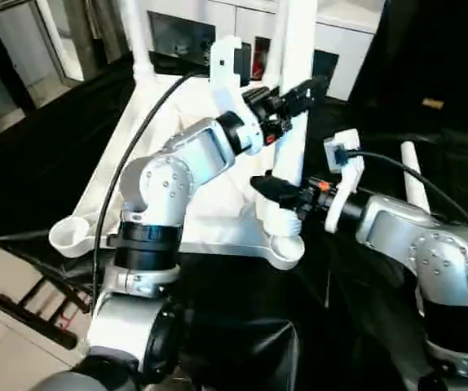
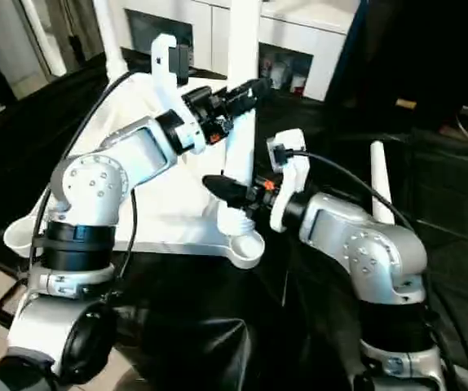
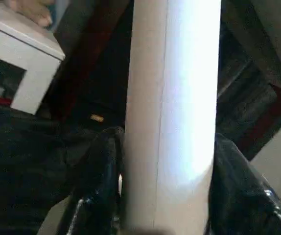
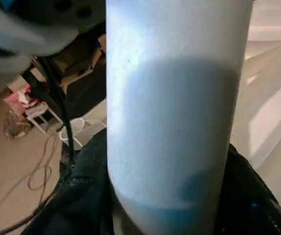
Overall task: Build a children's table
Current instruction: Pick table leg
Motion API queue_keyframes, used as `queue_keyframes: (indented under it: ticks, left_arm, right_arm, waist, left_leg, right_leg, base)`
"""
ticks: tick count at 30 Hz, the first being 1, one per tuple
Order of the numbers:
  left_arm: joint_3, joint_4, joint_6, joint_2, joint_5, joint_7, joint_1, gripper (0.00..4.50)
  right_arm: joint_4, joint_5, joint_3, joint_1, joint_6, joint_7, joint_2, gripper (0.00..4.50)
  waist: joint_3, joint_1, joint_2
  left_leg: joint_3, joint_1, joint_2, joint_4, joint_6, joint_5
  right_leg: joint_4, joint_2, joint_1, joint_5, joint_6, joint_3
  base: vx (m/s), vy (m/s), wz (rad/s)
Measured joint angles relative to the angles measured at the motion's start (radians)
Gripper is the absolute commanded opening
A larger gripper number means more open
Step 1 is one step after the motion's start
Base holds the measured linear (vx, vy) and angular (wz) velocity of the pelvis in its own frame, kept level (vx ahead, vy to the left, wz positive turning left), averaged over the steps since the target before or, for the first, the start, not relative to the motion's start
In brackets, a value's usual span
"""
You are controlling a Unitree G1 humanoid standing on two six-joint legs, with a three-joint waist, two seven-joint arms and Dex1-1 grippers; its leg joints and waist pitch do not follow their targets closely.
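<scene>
Black cloth drapes the counter [image 1: 356,326] on which the white tabletop [image 1: 193,204] lies upside down, its round corner sockets facing up. An upright leg [image 1: 295,130] stands in the near socket [image 1: 287,244], and both arms have it: the left gripper [image 1: 303,94] has its fingers [image 3: 99,186] closed around the tube higher up, the right gripper [image 1: 275,189] clasps it low, just above the socket. Another leg [image 1: 136,37] stands at a far corner; one spare leg [image 1: 416,183] lies on the cloth to the right. The step looks like seating this leg; next it likely needs a firm, straight downward push without tilting.
</scene>
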State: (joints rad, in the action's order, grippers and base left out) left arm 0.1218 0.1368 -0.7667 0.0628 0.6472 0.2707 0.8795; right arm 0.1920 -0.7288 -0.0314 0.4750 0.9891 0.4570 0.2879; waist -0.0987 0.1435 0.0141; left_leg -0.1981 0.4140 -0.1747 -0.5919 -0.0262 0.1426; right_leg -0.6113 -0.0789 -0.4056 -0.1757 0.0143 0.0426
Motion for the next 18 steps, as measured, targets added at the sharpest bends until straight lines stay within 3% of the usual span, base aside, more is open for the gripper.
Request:
queue_keyframes:
  ticks: [4,5,6,13,18]
  left_arm:
    - [0.0,0.0,0.036,0.003,-0.013,-0.008,0.0,1.86]
    - [0.001,0.0,0.044,0.002,-0.013,-0.008,0.0,1.85]
    - [0.002,0.0,0.047,0.002,-0.014,-0.01,0.0,1.84]
    - [0.041,0.024,0.055,-0.021,-0.012,-0.01,0.0,1.82]
    - [0.036,0.024,0.044,-0.056,0.001,0.058,0.0,1.82]
  right_arm:
    - [-0.009,0.029,0.012,0.02,-0.02,0.005,0.002,1.94]
    - [-0.012,0.033,0.014,0.027,-0.021,0.005,0.002,2.5]
    - [-0.013,0.035,0.015,0.029,-0.024,0.007,0.001,2.64]
    - [-0.017,0.034,0.017,0.048,-0.055,0.043,0.006,3.25]
    - [-0.018,0.011,0.018,0.074,-0.028,0.115,0.072,3.32]
  waist:
    - [0.0,-0.001,0.003]
    - [0.0,-0.001,0.004]
    - [0.0,-0.001,0.005]
    - [0.001,0.0,0.009]
    - [0.002,0.004,0.011]
  left_leg:
    - [0.0,0.0,0.0,0.0,0.0,0.0]
    - [0.0,-0.001,0.0,0.0,0.0,0.0]
    - [0.0,-0.001,0.0,0.0,0.0,0.0]
    - [0.0,0.0,0.0,-0.001,0.0,0.0]
    - [0.0,0.001,0.0,-0.002,0.0,0.0]
  right_leg:
    - [0.0,0.0,0.0,0.001,0.001,0.0]
    - [-0.001,0.0,0.0,0.001,0.001,0.0]
    - [-0.001,0.0,0.0,0.001,0.001,0.0]
    - [-0.001,0.0,0.0,0.001,0.001,0.0]
    - [-0.001,0.0,0.0,0.001,0.001,0.0]
  base:
    - [0.0,0.0,0.0]
    - [0.0,0.0,0.0]
    - [0.0,0.0,0.0]
    - [0.0,0.0,0.0]
    - [0.0,0.0,0.0]
